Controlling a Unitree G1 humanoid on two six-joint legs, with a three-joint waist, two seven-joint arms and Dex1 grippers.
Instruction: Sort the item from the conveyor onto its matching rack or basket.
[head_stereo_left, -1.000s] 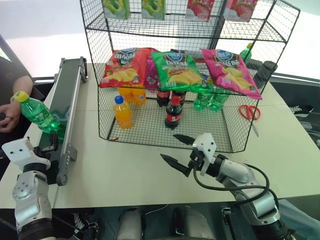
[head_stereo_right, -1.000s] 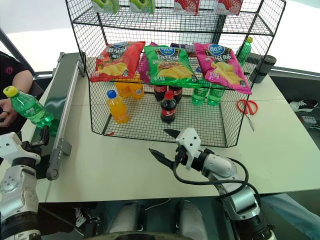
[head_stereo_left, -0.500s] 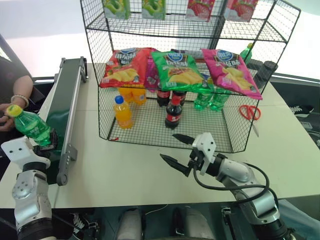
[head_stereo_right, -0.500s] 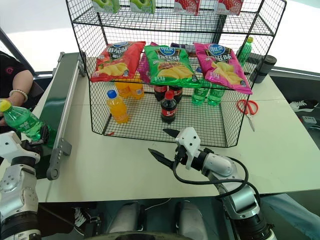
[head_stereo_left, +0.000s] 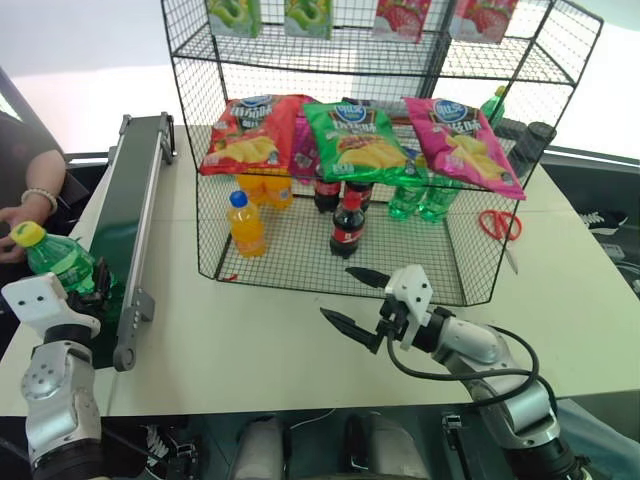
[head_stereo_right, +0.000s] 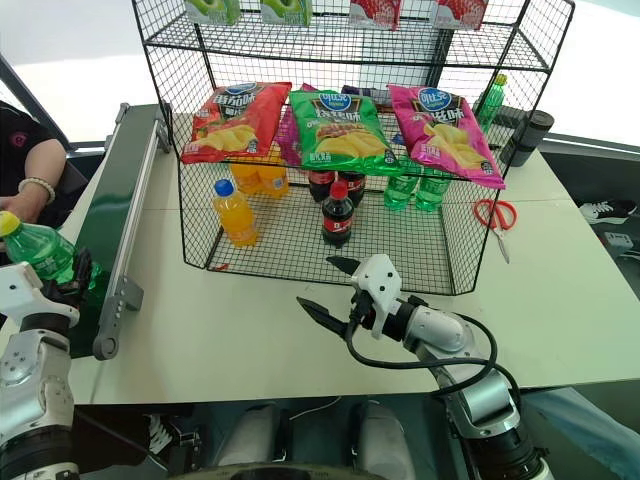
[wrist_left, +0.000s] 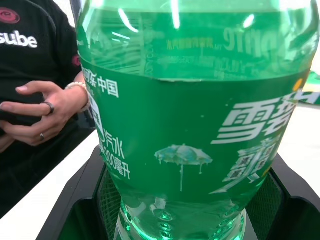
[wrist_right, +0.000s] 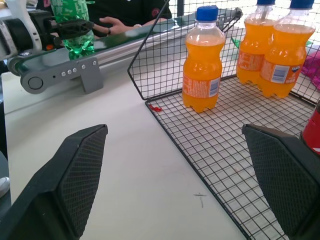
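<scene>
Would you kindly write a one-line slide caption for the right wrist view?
Open right gripper faces the wire rack of orange bottles; left gripper grips the green bottle.

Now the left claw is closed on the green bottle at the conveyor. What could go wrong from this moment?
1. The left claw grips the green bottle low and it leans, so it could slip or tip when lifted.
2. A person's hand is close beside it and might be bumped.
3. The rack already holds bottles that could get knocked.

Three orange-drink bottles (wrist_right: 202, 65) stand on the rack (wrist_right: 220, 145) floor.
</scene>
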